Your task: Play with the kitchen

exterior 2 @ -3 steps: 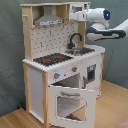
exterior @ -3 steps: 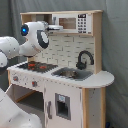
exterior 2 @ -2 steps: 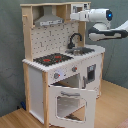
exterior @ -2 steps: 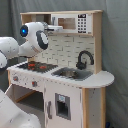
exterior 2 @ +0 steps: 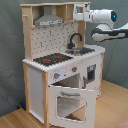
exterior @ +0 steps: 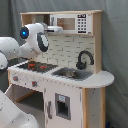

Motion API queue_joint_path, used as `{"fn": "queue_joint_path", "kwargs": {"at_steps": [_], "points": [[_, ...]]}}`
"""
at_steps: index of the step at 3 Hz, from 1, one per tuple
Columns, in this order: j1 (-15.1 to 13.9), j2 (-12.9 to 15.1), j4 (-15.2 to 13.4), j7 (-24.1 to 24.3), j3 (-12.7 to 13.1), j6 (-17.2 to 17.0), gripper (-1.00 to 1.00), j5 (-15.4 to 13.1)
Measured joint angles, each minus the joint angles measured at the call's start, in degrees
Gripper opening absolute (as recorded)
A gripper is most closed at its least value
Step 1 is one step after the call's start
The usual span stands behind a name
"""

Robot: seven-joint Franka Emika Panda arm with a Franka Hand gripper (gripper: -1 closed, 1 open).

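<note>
In the first exterior view the kitchen (exterior: 75,75) fills the middle and right of the picture, a tall toy of pale wood and white panels standing against a grey curtain (exterior: 115,50). Its black hob (exterior: 34,65) with red rings lies at the first exterior view's left end of the counter, the sink (exterior: 71,74) sits beside it, and the curved black faucet (exterior: 84,59) rises behind the sink. The white arm (exterior: 27,44) comes in from the first exterior view's left, above the hob, and its gripper (exterior: 54,29) is up at the top shelf, just beside the microwave panel (exterior: 72,23) — whether it touches the panel cannot be told, nor whether its fingers are spread or closed. In the second exterior view the kitchen stands on a wooden floor (exterior 2: 112,107), with the oven door (exterior 2: 70,102) hanging open at the front, its window showing the inside. The grey hood (exterior 2: 48,20) sits over the hob (exterior 2: 52,59), and the faucet (exterior 2: 75,40) stands over the sink further toward the second exterior view's right. Here the arm (exterior 2: 107,22) reaches in from the second exterior view's right at shelf height — its gripper (exterior 2: 81,15) meets the upper cabinet at the top corner, well above the counter and the open door; the fingers are hidden against the cabinet.
</note>
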Motion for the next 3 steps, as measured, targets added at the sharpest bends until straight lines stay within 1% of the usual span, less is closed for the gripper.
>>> {"fn": "queue_joint_path", "kwargs": {"at_steps": [1,2,3], "points": [[4.1,0.0,-2.4,-0.9,-3.1,1.4,-1.0,0.0],[8.3,0.0,-4.4,-2.2,-6.5,1.9,-1.0,0.0],[10.4,0.0,-5.4,-2.8,-8.1,2.5,-1.0,0.0]]}}
